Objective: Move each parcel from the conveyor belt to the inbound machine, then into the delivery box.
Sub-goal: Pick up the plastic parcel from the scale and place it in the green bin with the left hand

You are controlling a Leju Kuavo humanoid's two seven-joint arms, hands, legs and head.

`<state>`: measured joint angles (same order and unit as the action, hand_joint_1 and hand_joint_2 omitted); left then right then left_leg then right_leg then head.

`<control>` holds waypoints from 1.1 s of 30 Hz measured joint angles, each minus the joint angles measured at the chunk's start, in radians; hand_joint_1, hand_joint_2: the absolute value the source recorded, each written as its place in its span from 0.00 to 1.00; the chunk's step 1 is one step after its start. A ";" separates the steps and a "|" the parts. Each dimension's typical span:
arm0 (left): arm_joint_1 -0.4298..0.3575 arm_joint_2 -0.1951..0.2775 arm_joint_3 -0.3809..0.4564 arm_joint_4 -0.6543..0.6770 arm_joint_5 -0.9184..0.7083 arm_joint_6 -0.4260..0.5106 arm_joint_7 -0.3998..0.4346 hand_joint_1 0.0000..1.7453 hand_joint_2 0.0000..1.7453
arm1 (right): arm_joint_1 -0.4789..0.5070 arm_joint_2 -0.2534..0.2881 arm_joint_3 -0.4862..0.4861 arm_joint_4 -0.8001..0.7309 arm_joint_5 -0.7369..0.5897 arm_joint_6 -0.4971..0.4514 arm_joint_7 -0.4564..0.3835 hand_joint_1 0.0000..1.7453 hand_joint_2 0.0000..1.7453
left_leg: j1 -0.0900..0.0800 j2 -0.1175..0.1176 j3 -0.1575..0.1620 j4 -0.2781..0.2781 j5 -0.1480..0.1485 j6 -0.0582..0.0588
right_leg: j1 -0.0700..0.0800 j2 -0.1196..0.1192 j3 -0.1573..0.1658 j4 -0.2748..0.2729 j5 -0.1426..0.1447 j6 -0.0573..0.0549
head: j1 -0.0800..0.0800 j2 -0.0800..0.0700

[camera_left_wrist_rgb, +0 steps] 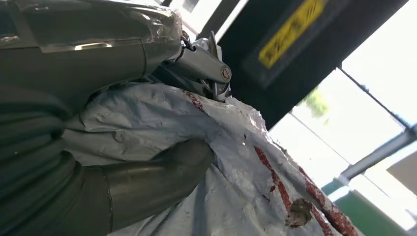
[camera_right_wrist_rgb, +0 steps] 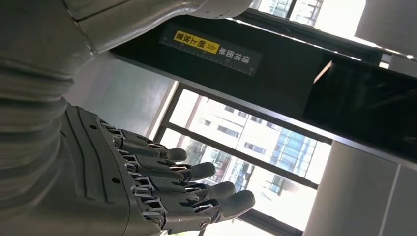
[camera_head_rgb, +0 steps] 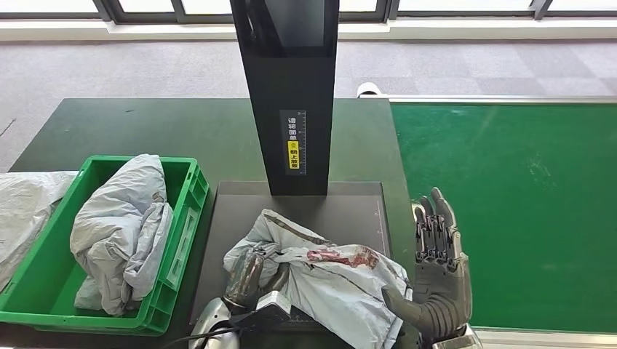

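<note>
The dark green counter point(camera_head_rgb: 145, 123) carried everything, with the green conveyor belt point(camera_head_rgb: 509, 203) lying at three o'clock of centre. The inbound machine point(camera_head_rgb: 291, 94), a black upright column with a yellow-and-white label, rose at twelve o'clock over its dark flat platform point(camera_head_rgb: 342, 211). At nine o'clock sat the green delivery box point(camera_head_rgb: 185, 203), in which a crumpled grey parcel point(camera_head_rgb: 120, 225) was already lodged; a further grey bag point(camera_head_rgb: 25, 211) was seen just outside the box at the far nine o'clock edge. The parcel in hand point(camera_head_rgb: 327, 276), a wrinkled pale grey poly bag marked with red streaks and a small torn brownish patch, was held up above the platform at six o'clock, directly in front of the column. It looked soft and loosely filled, so it was judged likely to sag when carried. The left hand point(camera_head_rgb: 247, 280) was seen with its fingers closed into the bag's folds at the seven o'clock corner, gripping it, as was confirmed in the left wrist view, where the thumb point(camera_left_wrist_rgb: 157, 177) was pressed against the plastic. The right hand point(camera_head_rgb: 436, 269) was held empty with its fingers extended, just beside the parcel at five o'clock. The scanning step was judged to be in hand; the next move would call for the bag, already lifted clear of the platform, to be carried towards nine o'clock, over the near wall of the box.
</note>
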<state>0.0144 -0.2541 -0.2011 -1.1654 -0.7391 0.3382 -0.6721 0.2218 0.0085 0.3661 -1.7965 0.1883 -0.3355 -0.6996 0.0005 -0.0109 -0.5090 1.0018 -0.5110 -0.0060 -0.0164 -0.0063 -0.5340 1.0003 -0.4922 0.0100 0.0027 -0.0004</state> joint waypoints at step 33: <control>0.109 0.062 0.380 -0.599 0.049 0.276 0.098 1.00 1.00 | 0.082 0.034 -0.028 -0.063 0.011 -0.021 -0.001 0.00 1.00 | 0.002 0.001 -0.003 0.000 0.001 -0.001 | 0.002 0.001 -0.004 0.000 0.000 0.000 | 0.000 0.000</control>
<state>0.1230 -0.1924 0.1787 -1.7643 -0.6898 0.6144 -0.5740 0.3041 0.0423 0.3380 -1.8597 0.1992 -0.3562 -0.7004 0.0022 -0.0098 -0.5121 1.0017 -0.5103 -0.0072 -0.0147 -0.0051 -0.5379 1.0006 -0.4917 0.0096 0.0027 -0.0004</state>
